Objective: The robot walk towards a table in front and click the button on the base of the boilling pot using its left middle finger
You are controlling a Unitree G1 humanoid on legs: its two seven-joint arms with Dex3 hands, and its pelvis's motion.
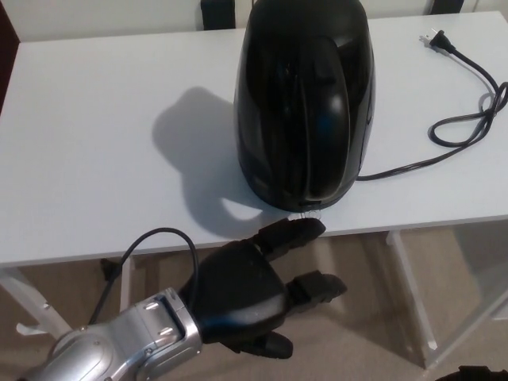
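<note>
The robot's black left hand (242, 290), fingers (292, 233) spread and holding nothing, reaches one fingertip to the base of the glossy black boiling pot (303, 103) on the white bench (95, 159).

Pot (302, 103) top cropped; button hidden.

Open table (95, 143) left — cord (468, 119) right

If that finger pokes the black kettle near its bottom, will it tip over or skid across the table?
Tipping looks unlikely: the kettle is widest at its base and the left hand is reaching low. It may skid a little, since the white table looks smooth. The power cord lies slack with its plug loose, so it probably would not hold it back.
</note>
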